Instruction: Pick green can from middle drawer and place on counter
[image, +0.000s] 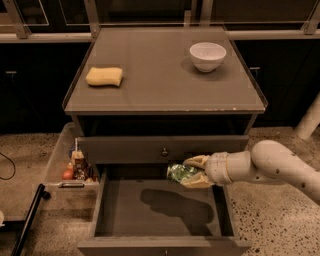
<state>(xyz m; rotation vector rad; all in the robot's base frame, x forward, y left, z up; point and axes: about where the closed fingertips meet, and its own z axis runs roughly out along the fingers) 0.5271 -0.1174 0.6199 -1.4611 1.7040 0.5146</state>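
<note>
Landmark: the broad, smooth grey-brown counter (160, 75), the cabinet's top, seen from above and in front. Below its front edge, the wide, shallow grey-brown middle drawer (125, 215) stands pulled open twd the camera.

My pale two-finger gripper (189, 173) reaches in from the counter's right side on a thick white arm (280, 165). Its fingers are clamped on the small, shiny, mottled green can (178, 172), one finger above and one below. The can seems to be on its side in the grip, held clear of the drawer floor. It is below the counter's front edge and just in front of the closed grey-brown drawer front (130, 149) w/ a small round knob. A dark shadow (175, 205) sits on the drawer floor beneath it.

Handling, my read: thin metal, prob. light, stiff but dentable, sides slick. Best hold is across the mid-body, approx. where I have it. Moderate squeeze and no jerks, or it may slip or rotate.

Containers:
- The middle drawer holds nothing else that I can see.
- On the counter, back right, is a round white bowl (207, 56) w/ nothing visible in it.
- On the counter's left is a soft yellow sponge (104, 76), rectangular.
- Left of and below the counter, a pale open side bin (55, 160) holds small bottles and something red; can't ID them.
</note>
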